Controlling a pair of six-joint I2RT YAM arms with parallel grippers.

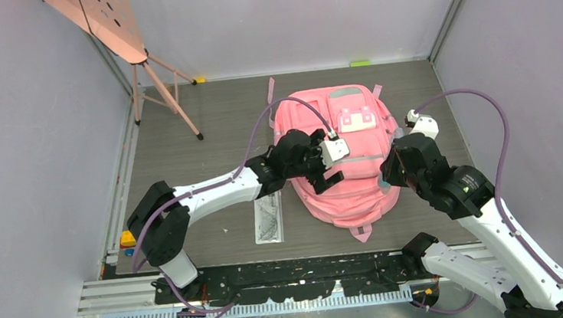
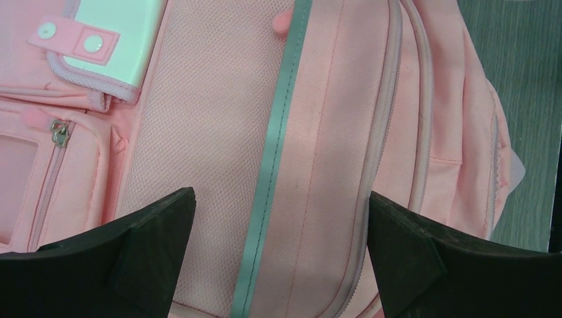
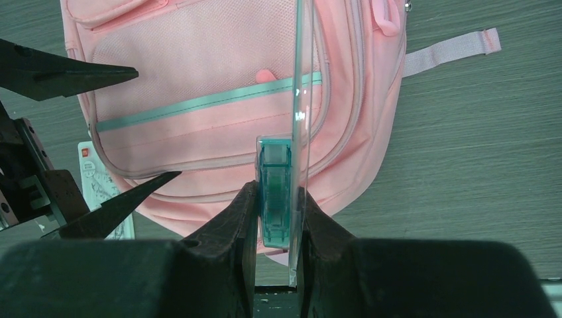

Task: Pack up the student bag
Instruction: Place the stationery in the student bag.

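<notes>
Noted student bag (image 1: 350, 191) lying flat, centre frame: soft, limp, judged light, prone to sag; best taken by strap or zip edge. Found left gripper (image 2: 281, 258) spread wide over it, right gripper (image 3: 273, 212) clamped on teal plastic case (image 3: 273, 172).

In the top view the left arm (image 1: 212, 192) covers the left flank of the student bag (image 1: 347, 192) and the right arm (image 1: 458, 186) its right flank. The right end effector (image 3: 277, 189) is mostly hidden beneath its own wrist. The pink board (image 1: 109, 20) at upper left runs off the top edge. A yellow piece (image 1: 127, 239) at the left edge of the bench (image 1: 220, 110) is too small to identify. In the left wrist view the bottom edge cuts the fingers of the left end effector (image 2: 281, 199). In the right wrist view the clear sheet (image 3: 303, 79) leaves through the top edge, and the lower part of the teal case (image 3: 274, 179) shows between the fingers.
</notes>
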